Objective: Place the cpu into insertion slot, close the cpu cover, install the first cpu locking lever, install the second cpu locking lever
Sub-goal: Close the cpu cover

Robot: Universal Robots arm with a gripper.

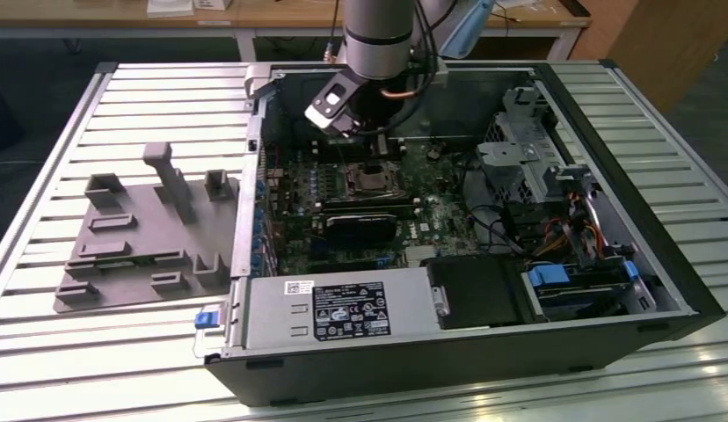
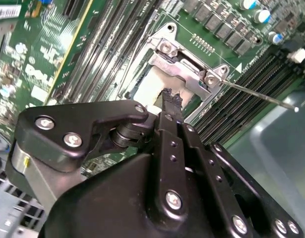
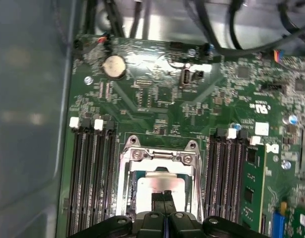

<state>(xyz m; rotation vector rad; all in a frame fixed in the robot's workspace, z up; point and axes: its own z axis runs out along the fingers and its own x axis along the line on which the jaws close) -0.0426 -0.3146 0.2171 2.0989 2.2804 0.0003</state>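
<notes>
1. Exterior view: an open computer case (image 1: 434, 365) lies on a slatted metal table (image 1: 94, 369). A grey moulded fixture (image 1: 129, 264) sits beside it on the exterior view's left.
2. The arm (image 1: 382, 35) reaches down into the far half of the case. Its wrist hangs right over the insertion slot (image 1: 370, 178) in the green circuit board (image 1: 429, 220).
3. A black rectangular block (image 1: 364, 230) lies just on the near side of the slot. A grey power supply box (image 1: 340, 312) stands against the near wall.
4. In both wrist views the gripper (image 3: 164, 196) (image 2: 169, 98) has its jaws drawn narrow. The two black fingertips (image 3: 160, 201) press side by side, and nothing is visible between them.
5. The tips are down at the pale face of the cpu (image 3: 147, 184) (image 2: 150, 87), which lies flat inside the slot. Whether they actually touch it cannot be told.
6. The cpu cover (image 3: 159, 156) (image 2: 184, 69), a silver frame with screw heads at its corners, surrounds the cpu, whose face shows through the square window. Whether the cover is pressed fully down cannot be told.
7. In the second wrist view a thin metal lever rod (image 2: 261, 94) sticks out sideways from one corner of the cover, away from the slot.
8. In the first wrist view rows of dark memory slots (image 3: 90, 178) flank the slot on both sides. A round coin battery (image 3: 114, 67) sits farther off on the board.
</notes>
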